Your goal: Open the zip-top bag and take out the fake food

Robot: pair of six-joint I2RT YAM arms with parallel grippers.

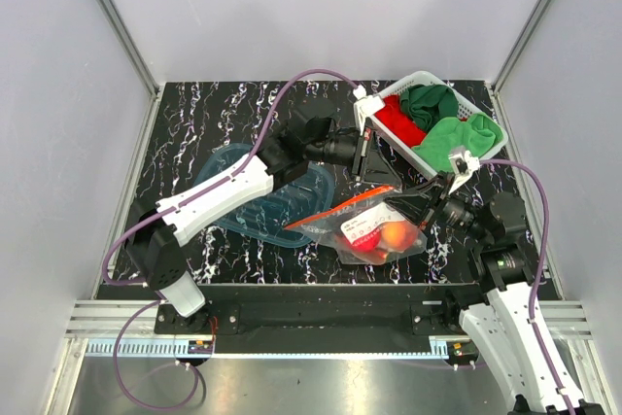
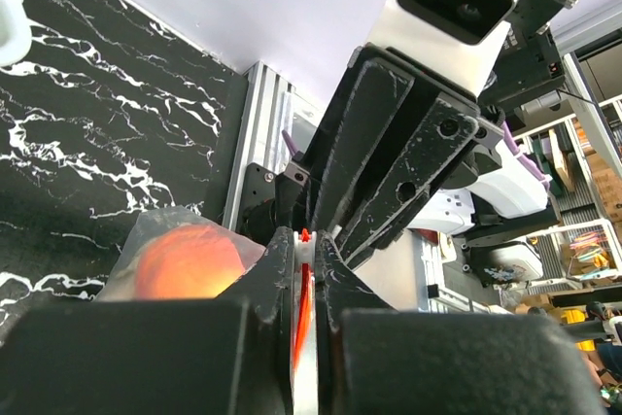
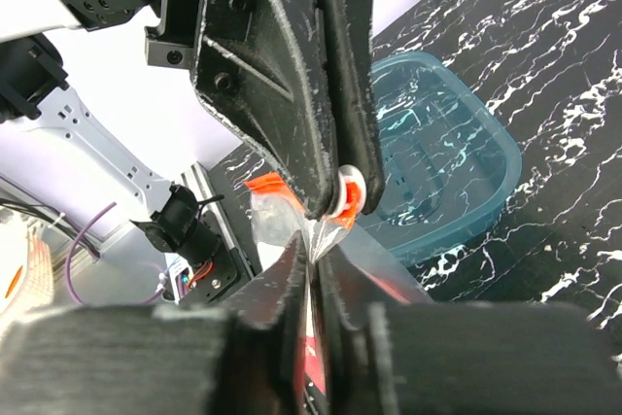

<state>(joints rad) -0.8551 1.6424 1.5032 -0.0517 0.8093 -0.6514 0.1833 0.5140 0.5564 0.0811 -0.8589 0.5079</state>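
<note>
the left gripper [image 2: 304,245] is clenched on the orange-red zip strip [image 2: 303,303] of the zip-top bag [image 1: 335,230], its fingers pressed together with only the strip's edge between them. nose to nose with it, the right gripper [image 3: 313,252] is pinched shut on the clear film of the bag's mouth, just under that strip. the two meet at one spot on the top edge, coming from opposite sides. this reads as each taking one lip, so that drawing apart would peel the zip. the pictures do not settle whether they truly hold separate lips. the seal does not look parted yet.

from that grip the bag hangs in the air over the table [image 1: 194,123], on the side of the blue tub [image 3: 437,133] nearest the right arm, and one corner appears to hang over the tub's rim. the fake food lies low in the bag, below both grippers and not touched by either. the orange fruit [image 2: 190,261] bulges against the film just beside the left fingers. the red fruit [image 1: 365,236] lies beside it, on the side nearer the tub. their weight likely keeps the mouth taut and clear of fruit.
</note>
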